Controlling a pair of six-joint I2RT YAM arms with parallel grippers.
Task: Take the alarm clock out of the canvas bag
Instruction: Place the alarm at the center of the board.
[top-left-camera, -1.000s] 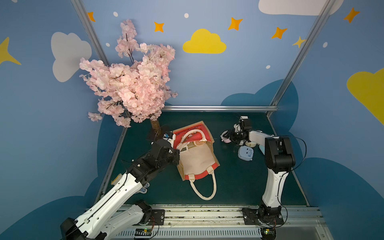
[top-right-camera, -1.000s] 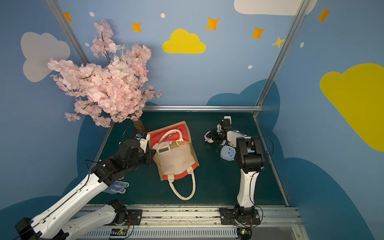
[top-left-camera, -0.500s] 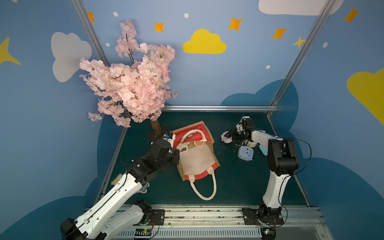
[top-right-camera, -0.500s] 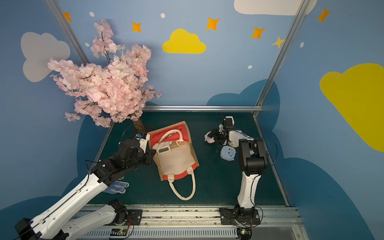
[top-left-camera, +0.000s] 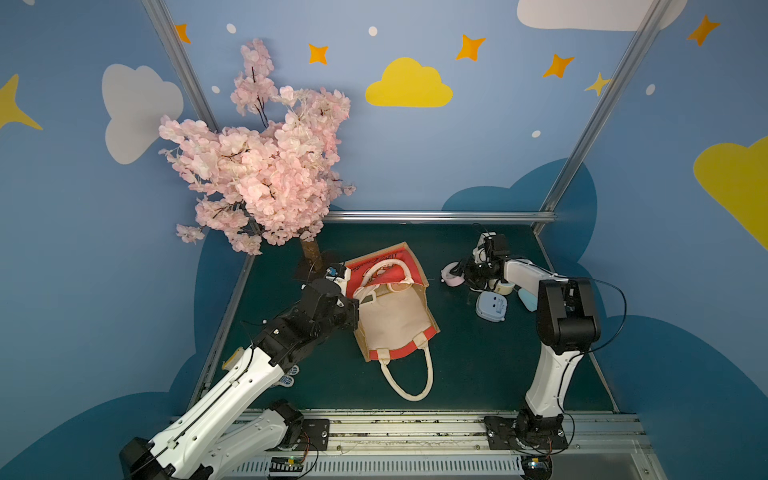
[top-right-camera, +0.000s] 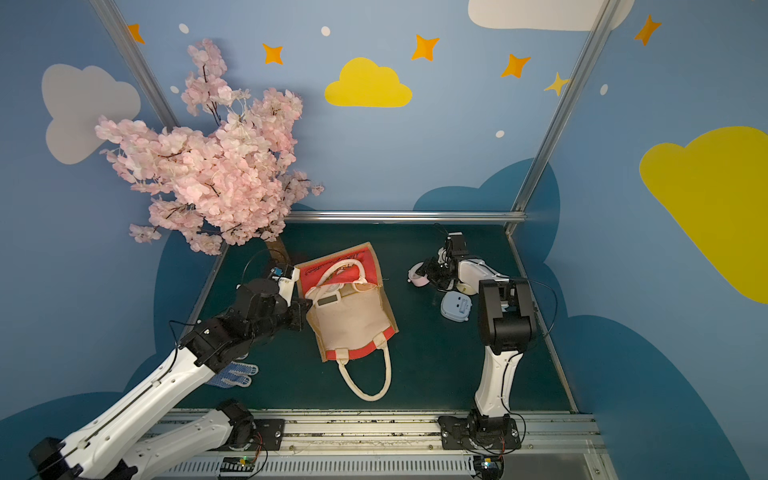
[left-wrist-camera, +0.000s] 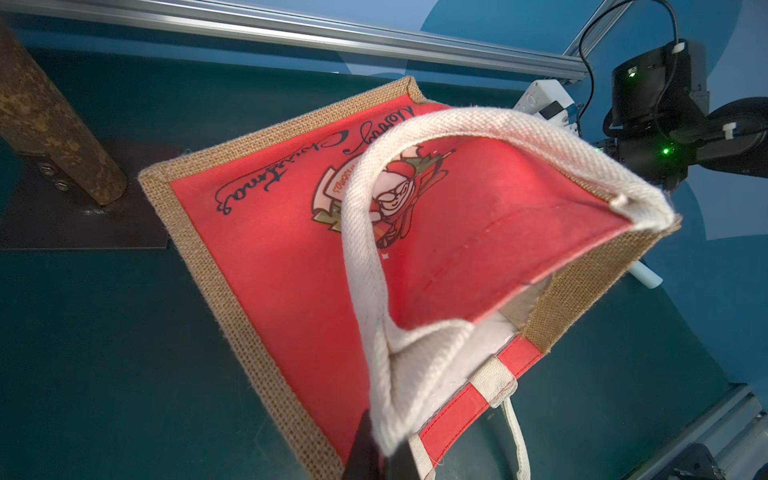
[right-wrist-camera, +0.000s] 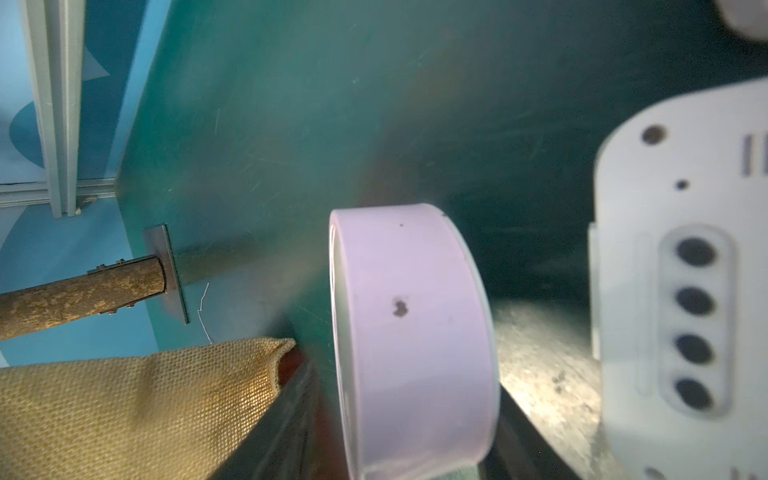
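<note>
A: Lettering found?

B: Black script on the red panel of the canvas bag (left-wrist-camera: 266, 257), read as "Merry Christmas", upside down from the left wrist. Beside it a round cartoon emblem (left-wrist-camera: 390, 201) with a banner (banner wording too small to read). Script also present in both top views, not legible there.

A: Bag?

B: Lying flat on the green table (top-left-camera: 457, 365), mouth agape, cream lining exposed. Lower handle (top-left-camera: 429, 370) spread on the table toward the arm bases; upper handle (left-wrist-camera: 365, 249) raised.

A: Grippers?

B: Left gripper (left-wrist-camera: 380, 457): clamped shut on the upper handle near its root. Right gripper (top-left-camera: 462, 272): fingers part open on either side of the pink round alarm clock (top-left-camera: 452, 277), not yet gripping it, as seen from the right wrist.

A: Clock location?

B: Outside the bag, on its right, apart from it. Contact with the table: cannot tell. Dial side hidden.

A: Differences between views?

B: Seen only from above: white device with a grey screen (top-right-camera: 328, 300) inside the bag mouth; blue gadget with a face-like front (top-left-camera: 491, 306) on the table near the right arm; blue-dotted glove (top-right-camera: 232, 374) beside the left arm. Seen only from the right wrist: white panel with four dark oval holes (right-wrist-camera: 685, 311), blurred, just beside the clock. Seen close only from the wrists: brown trunk (left-wrist-camera: 54, 124) of the blossom tree (top-left-camera: 266, 166), fixed to a dark plate.
</note>
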